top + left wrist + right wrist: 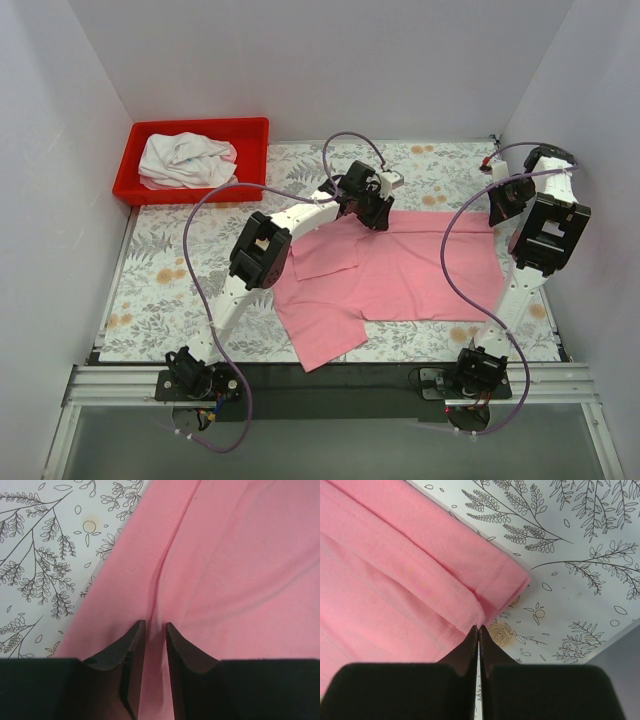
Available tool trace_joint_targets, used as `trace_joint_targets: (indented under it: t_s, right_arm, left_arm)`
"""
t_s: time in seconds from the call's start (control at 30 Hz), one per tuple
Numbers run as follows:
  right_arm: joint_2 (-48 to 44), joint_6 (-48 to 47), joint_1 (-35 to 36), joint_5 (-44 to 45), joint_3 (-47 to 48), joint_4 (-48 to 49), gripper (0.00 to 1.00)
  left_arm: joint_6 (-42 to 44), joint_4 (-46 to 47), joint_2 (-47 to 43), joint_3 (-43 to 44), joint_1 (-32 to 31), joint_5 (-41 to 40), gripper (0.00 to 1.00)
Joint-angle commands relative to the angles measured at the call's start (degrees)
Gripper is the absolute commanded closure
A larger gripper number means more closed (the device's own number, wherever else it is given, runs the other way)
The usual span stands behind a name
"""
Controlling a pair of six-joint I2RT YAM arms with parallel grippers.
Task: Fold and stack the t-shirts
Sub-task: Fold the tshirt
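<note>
The pink t-shirt (400, 275) lies spread on the flowered table cover, one sleeve pointing to the near edge. My left gripper (372, 215) sits at its far edge, about midway along. In the left wrist view the left gripper (155, 625) is closing on a raised ridge of the pink t-shirt (240, 555). My right gripper (497, 212) is at the shirt's far right corner. In the right wrist view the right gripper (479, 626) is shut, its tips pinching the folded hem corner of the pink t-shirt (385, 580). The white t-shirt (180, 160) lies crumpled in the bin.
A red plastic bin (255, 150) stands at the far left corner of the table. The flowered table cover (170, 290) shows bare to the left of the pink shirt. White walls close in the table on three sides.
</note>
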Motion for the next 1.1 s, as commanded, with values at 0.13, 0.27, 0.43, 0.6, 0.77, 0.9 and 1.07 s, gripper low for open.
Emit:
trace_joint_targets:
  t_s: [0.13, 0.27, 0.43, 0.6, 0.77, 0.9, 1.07]
  right_arm:
    - [-3.2, -2.0, -0.4, -1.1, -0.7, -1.0, 0.99]
    - [-3.7, -2.2, -0.5, -1.3, -0.7, -1.0, 0.99]
    - [-5.0, -2.7, -0.7, -2.3, -1.1, -0.8, 0.99]
    - [-6.2, -3.7, -0.9, -2.8, -2.5, -0.9, 0.99]
    - [-7.2, -5.2, -0.9, -2.2, -5.1, -0.8, 0.99]
    - [-7.8, -6.8, -1.0, -1.4, -7.0, -0.8, 0.99]
    - [-7.8, -8.3, -1.9, -0.8, -7.6, -0.7, 0.99]
  left_arm:
    - [0.4, -0.7, -1.4, 1.7, 0.0, -0.3, 0.83]
    - [0.4, -0.5, -3.1, 1.6, 0.0, -0.5, 0.84]
    - [0.3, 1.1, -6.7, -0.8, 0.0, 0.7, 0.85]
    - [1.6, 1.8, -8.9, -3.4, -0.3, 1.9, 0.92]
    - [3.2, 1.8, -10.8, -7.1, -0.8, 2.9, 0.93]
    - [5.8, 1.9, -12.3, -9.7, -1.5, 3.6, 0.93]
    - [9.4, 1.7, -13.8, -13.2, -3.2, 3.5, 0.93]
